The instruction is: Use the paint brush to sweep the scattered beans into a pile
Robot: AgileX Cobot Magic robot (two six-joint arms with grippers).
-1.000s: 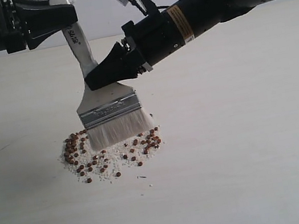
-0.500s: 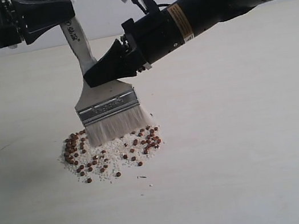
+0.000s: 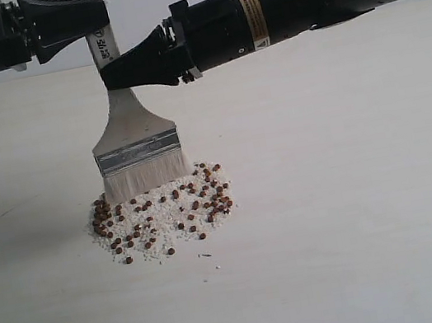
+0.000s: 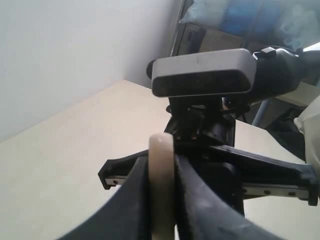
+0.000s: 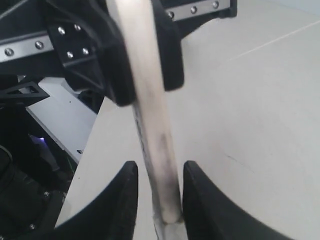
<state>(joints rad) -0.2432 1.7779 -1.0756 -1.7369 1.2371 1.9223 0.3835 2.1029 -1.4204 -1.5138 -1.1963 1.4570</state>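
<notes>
The black left end effector [image 3: 94,15] is clamped on the top end of the wide, flat paint brush [image 3: 135,138], which has a pale wooden handle, silver metal band and white bristles. The black right end effector [image 3: 113,75] is part open around the handle lower down. The brush stands nearly upright, handle toward 12 o'clock. Its bristle tips hang in the air above the pile [image 3: 164,221] of tiny reddish-brown beans [image 3: 194,205] and white grains [image 3: 165,205] on the pale bench [image 3: 357,203].
</notes>
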